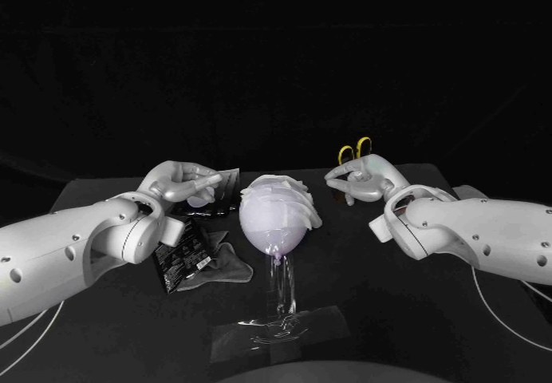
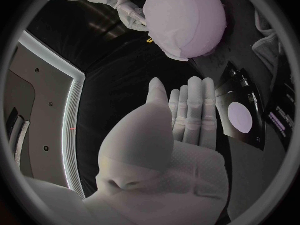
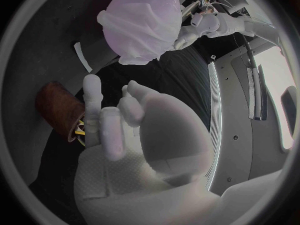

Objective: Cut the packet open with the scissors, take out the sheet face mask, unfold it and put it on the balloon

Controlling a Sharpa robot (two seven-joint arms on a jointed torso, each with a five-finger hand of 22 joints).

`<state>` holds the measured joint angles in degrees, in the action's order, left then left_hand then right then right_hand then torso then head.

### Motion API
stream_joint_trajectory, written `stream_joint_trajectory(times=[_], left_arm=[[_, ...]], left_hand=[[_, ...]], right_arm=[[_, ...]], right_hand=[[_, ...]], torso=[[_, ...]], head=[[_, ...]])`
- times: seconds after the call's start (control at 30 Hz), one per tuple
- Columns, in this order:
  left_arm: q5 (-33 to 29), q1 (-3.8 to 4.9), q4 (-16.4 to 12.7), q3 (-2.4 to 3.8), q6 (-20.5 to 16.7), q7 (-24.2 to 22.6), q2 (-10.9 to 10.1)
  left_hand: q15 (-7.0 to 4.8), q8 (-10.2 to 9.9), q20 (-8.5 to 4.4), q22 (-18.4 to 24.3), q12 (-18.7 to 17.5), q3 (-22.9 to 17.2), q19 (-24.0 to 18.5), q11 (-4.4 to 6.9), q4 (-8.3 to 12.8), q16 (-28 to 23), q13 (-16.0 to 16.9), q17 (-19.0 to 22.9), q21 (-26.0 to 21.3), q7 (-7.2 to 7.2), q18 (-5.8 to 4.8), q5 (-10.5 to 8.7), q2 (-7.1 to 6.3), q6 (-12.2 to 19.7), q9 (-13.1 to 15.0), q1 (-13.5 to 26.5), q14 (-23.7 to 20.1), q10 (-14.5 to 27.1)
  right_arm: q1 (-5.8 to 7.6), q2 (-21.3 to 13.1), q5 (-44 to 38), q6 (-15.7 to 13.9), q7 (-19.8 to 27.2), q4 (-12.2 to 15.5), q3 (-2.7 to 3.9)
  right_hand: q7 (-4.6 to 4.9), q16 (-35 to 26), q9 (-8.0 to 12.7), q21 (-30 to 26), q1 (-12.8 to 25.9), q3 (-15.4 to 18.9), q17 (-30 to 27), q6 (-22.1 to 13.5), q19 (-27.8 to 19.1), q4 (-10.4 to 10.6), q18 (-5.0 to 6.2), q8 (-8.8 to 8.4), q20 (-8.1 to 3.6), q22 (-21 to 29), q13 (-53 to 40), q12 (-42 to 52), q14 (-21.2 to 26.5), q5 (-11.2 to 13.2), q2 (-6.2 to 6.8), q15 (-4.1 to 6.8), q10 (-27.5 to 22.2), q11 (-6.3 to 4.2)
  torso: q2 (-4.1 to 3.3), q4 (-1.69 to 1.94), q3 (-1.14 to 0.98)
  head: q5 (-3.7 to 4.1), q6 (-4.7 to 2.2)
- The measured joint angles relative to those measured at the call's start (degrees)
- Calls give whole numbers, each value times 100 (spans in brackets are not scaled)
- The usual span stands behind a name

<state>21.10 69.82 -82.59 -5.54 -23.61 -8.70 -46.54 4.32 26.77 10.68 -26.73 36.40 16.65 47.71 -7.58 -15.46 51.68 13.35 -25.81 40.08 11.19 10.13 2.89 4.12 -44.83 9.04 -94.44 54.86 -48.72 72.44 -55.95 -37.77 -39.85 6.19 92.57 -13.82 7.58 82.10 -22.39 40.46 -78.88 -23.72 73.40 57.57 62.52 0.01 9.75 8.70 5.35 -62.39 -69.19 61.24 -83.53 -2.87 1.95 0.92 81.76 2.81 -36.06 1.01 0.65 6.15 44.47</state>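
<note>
**Sheet face mask on the balloon: final seating step**

Sheet face mask point(image 1: 288, 194) lies draped over the top of the balloon point(image 1: 274, 231), bunched in folds on the side nearer the right hand point(image 1: 362, 177). I judge the task to be at its last step: the mask is placed but not smoothed.

Hand state:
- The left hand point(image 1: 179, 182) hovers just beside the balloon. Its fingers point(image 2: 194, 105) are straight and side by side with the thumb apart, and it holds nothing.
- The right hand sits near the opposite side. Its fingers are loosely bent and apart, and it holds nothing.

Next move, as I judge it: spread the folds with light contact from both sides, with equal pressure, then withdraw outward.

Clearances:
- The balloon rides on a slender clear stand point(image 1: 280, 287), so a one-sided push could tip it.
- The scissors point(image 1: 354, 148) stand handles-up just behind the right hand. I avoid retreating that way.
- The opened packet point(image 1: 184, 254) lies beside the left forearm.
- The worktop point(image 1: 437, 319) offers open room on the right arm's side, toward me.
</note>
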Motion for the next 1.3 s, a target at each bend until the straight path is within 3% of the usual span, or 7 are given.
stream_joint_trajectory(times=[0.23,0.43,0.57,0.63,0.7,0.87,1.3], left_arm=[[253,159,732,23,597,32,492],[523,243,1217,32,1020,91,801],[727,276,1469,33,1305,127,977],[825,292,1565,38,1438,147,1053],[905,303,1645,39,1555,164,1111],[1079,319,1839,42,1829,210,1242],[1371,331,2103,47,2298,292,1453]], left_hand=[[-57,-74,-9,50,-162,-2,218,34,2,128,-148,-36,0,-25,-1,0,70,24,-28,-161,233,-42],[-180,-203,-189,-172,258,239,582,143,-69,909,42,-451,419,-79,-40,0,-6,72,-94,-86,633,-437],[-275,-262,-299,-470,1031,384,769,263,-32,1974,520,-1728,897,-173,-45,0,-75,63,-102,-17,1143,-473],[-325,-262,-349,-760,1493,448,870,315,-20,2550,814,-2697,1241,-211,-45,0,-75,24,-102,-17,1593,-422],[-337,-262,-382,-1075,1751,489,980,342,-11,2782,988,-3091,1536,-223,-45,0,-75,17,-102,-16,1739,-337],[-369,-262,-422,-2013,2278,558,1407,370,-2,3183,1335,-3907,2307,-294,-132,0,-2,-41,-98,16,2115,-224],[-404,-283,-432,-2576,2883,746,1434,450,13,3375,1770,-4304,2794,-330,-134,-1,130,-122,-99,-25,2227,-41]], right_arm=[[174,343,-298,605,-53,-510,26],[215,530,-856,990,-277,-751,58],[228,638,-1208,1151,-428,-867,80],[234,667,-1332,1214,-486,-900,89],[238,682,-1420,1269,-533,-914,91],[239,711,-1579,1399,-626,-909,97],[243,797,-1744,1536,-696,-906,111]], right_hand=[[28,581,62,1328,112,-477,151,28,752,-372,-140,-154,-29,-809,-13,67,-33,0,-92,-8,82,74],[46,771,102,2162,401,-505,170,50,1222,-469,-279,-230,10,-1232,-13,379,-53,0,126,-28,173,73],[41,771,111,2224,442,-483,166,55,1231,-491,-291,-245,18,-1257,-14,476,-53,0,167,-28,174,72],[40,771,117,2263,449,-459,163,56,1232,-515,-311,-252,19,-1257,-427,1917,-53,0,174,-28,226,38],[39,771,118,2266,488,-459,155,57,1251,-515,-313,-252,38,-1257,-524,2745,-53,0,214,-28,255,31],[69,771,135,2266,563,-409,150,27,1251,-560,-314,-286,39,-1257,-585,2857,-53,0,289,-28,237,59],[68,765,149,2266,606,-346,152,26,1249,-546,-317,-319,40,-1251,-588,2857,-51,0,332,-30,237,58]], torso=[[-57,3,10],[-125,0,13],[-161,-1,13],[-181,-3,13],[-193,-4,13],[-225,-10,14],[-248,-14,20]], head=[[26,-85],[46,-170],[54,-209],[55,-223],[55,-234],[55,-243],[29,-253]])
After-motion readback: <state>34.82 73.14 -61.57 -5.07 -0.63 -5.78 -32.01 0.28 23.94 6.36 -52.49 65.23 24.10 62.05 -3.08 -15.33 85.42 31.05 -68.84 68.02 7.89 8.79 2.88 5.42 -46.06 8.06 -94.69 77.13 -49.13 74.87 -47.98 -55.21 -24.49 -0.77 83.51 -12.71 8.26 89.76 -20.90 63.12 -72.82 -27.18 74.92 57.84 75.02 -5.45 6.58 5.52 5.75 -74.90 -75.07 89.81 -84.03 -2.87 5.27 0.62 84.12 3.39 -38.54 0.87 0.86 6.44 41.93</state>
